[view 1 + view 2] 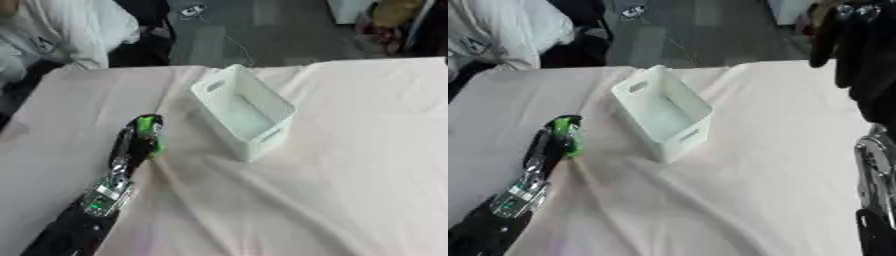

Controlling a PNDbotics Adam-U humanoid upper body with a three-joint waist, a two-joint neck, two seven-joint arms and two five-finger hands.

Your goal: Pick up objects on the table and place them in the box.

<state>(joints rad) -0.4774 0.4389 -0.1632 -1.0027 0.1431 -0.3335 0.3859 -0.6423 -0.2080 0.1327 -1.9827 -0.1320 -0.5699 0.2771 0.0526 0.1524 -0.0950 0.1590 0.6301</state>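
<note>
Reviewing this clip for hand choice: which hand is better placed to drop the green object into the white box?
Left. The left hand is already curled round the green object, just left of the white box. The right hand is raised at the far right, holding nothing.

Looks like a lab or test room: cloth-draped surface [350, 175], grey floor [262, 35] with loose cable [229, 42] beyond the far edge.

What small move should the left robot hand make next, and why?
Probably lift and carry right, toward the white box. The left robot hand looks closed round a green object, low over the cloth, left of the box, whose opening faces up.
</note>
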